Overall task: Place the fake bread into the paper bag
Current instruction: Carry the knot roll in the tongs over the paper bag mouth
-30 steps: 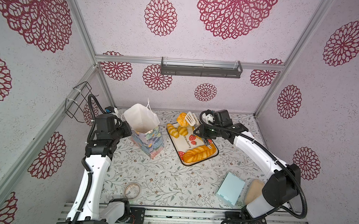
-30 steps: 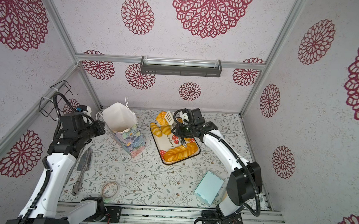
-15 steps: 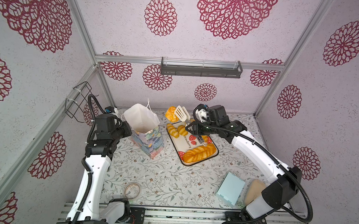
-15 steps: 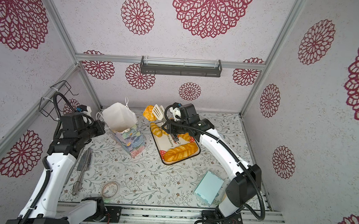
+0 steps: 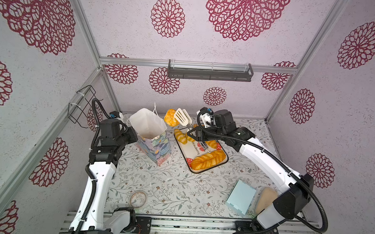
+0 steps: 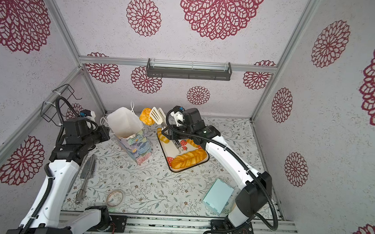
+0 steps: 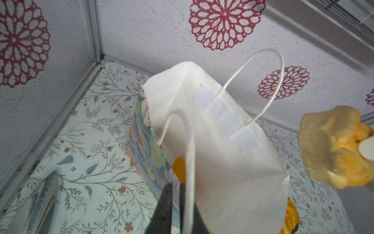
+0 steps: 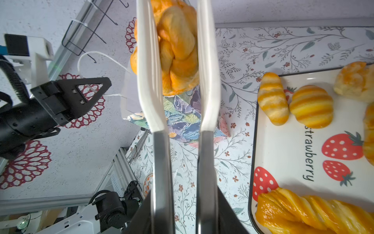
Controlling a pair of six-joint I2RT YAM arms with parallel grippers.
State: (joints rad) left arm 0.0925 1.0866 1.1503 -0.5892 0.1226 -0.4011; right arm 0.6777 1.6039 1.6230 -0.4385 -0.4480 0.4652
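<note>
Bun (image 5: 170, 120) has left the tray (image 5: 188, 151), now just beside the paper bag (image 5: 156, 146) mouth | tongs (image 5: 183, 119) narrowed onto it, squeezed by right gripper (image 5: 194, 133); left gripper (image 7: 175, 188) pinches the rim, holding the mouth open

The wall of the paper bag (image 7: 222, 162) is hiding all but an orange sliver of the bread (image 7: 179, 169) inside it, the bun (image 7: 327, 145) in the tongs (image 7: 366, 149) is running off the left wrist view's edge, and the braided loaf (image 8: 303, 212) is getting cropped in the right wrist view.
</note>
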